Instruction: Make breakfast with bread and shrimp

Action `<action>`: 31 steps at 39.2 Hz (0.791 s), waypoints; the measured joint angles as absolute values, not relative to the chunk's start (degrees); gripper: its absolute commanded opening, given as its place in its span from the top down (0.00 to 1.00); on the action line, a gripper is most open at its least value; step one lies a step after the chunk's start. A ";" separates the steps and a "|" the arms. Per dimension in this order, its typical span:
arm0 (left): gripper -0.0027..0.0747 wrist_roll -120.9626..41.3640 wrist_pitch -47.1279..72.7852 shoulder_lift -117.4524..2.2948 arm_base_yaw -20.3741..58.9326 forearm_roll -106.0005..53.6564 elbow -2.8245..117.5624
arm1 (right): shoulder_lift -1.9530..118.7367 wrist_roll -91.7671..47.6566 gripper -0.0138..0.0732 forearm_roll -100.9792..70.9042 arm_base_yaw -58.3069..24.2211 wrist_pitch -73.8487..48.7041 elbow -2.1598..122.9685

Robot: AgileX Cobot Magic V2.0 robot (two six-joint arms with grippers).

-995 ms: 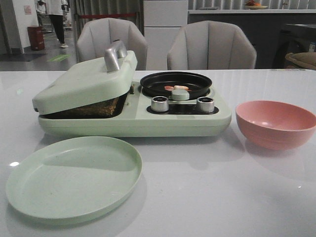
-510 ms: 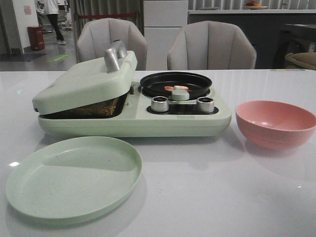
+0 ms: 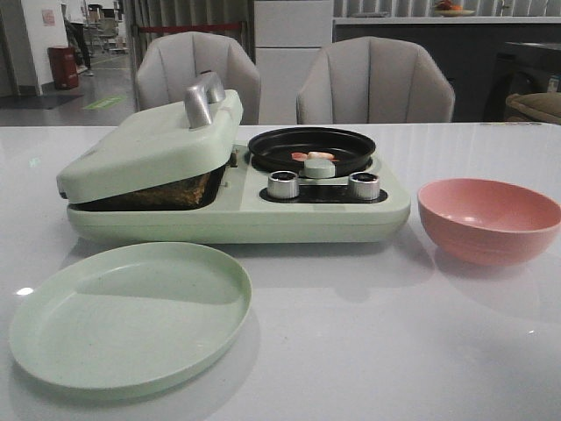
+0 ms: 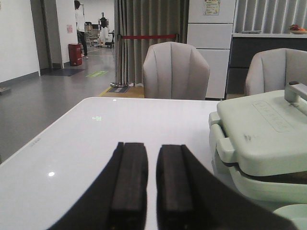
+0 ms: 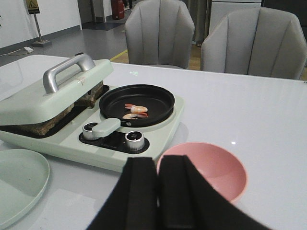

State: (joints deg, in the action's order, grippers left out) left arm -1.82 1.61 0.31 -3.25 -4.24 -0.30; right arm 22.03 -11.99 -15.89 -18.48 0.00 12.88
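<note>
The bread (image 3: pixel 171 191) lies inside the green breakfast maker, and only its brown edge shows under the part-lowered lid (image 3: pixel 149 145). It also shows in the right wrist view (image 5: pixel 91 98). The shrimp (image 3: pixel 313 156), a few pink-orange pieces, lie in the black pan (image 3: pixel 351 145) on the maker's right side, and they show in the right wrist view too (image 5: pixel 135 110). My left gripper (image 4: pixel 152 146) is empty and nearly shut, with a thin gap, over the table left of the maker. My right gripper (image 5: pixel 158 160) is shut and empty, near the pink bowl (image 5: pixel 211 167). Neither gripper shows in the front view.
A pale green plate (image 3: pixel 131 316) lies in front of the maker at the left. The pink bowl (image 3: pixel 489 219) stands to the maker's right. Two silver knobs (image 3: pixel 283 184) sit on the maker's front. Two grey chairs (image 3: pixel 375 81) stand behind the table.
Nothing on the table has moved. A person far in the background has moved a little.
</note>
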 measured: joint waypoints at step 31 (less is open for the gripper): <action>0.73 -1.74 1.61 0.31 8.28 -3.97 -0.30 | 22.03 -11.99 0.67 -15.89 -18.48 -0.40 12.88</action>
State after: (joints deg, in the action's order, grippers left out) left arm -1.74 1.61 0.31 8.28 -3.97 -0.30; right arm 22.03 -11.99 -15.89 -18.48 -0.40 12.88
